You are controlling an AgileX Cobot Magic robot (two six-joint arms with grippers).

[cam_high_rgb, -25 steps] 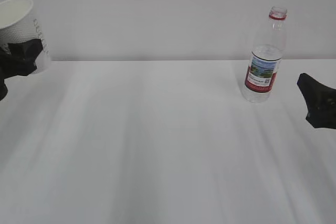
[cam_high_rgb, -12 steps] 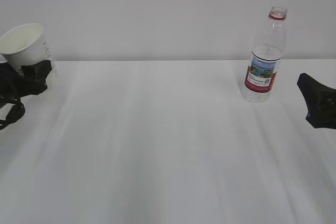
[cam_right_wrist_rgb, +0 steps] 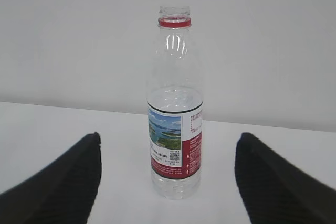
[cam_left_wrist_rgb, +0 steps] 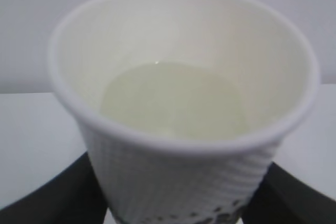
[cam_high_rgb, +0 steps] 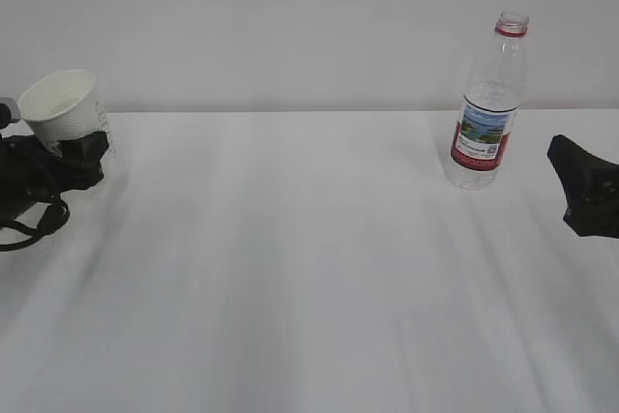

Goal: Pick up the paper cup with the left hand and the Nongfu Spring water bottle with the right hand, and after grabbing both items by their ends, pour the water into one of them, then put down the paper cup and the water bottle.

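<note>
Two grippers, two different states. The left hand (cam_high_rgb: 73,157) has its jaws clamped around the lower wall of the paper cup (cam_high_rgb: 64,111), at the far left edge of the table (cam_high_rgb: 290,258). In the exterior view the cup leans, mouth tipped up and toward the left. We cannot tell from that view whether its base touches the table. The left wrist view looks straight into the cup (cam_left_wrist_rgb: 181,108): pale liquid, presumably the water (cam_left_wrist_rgb: 173,100), lies in the bottom, with a black finger on either side of the dimpled wall.

The right hand (cam_high_rgb: 585,195) hovers above the right edge of the table, jaws spread wide and holding nothing. The Nongfu Spring water bottle (cam_high_rgb: 488,103) stands upright and uncapped, near the back of the table, apart from the gripper.

Key relation: in the right wrist view the bottle (cam_right_wrist_rgb: 176,114) stands ahead of the open fingers (cam_right_wrist_rgb: 58,187), centred in the gap between them, clear of both. Its long axis is vertical, across the line of approach. The right hand is far the nearer arm; the left is well apart, across the table.

Judgement: water already in the cup and the bottle standing free suggest the pour is done. What remains is setting the cup down upright.
</note>
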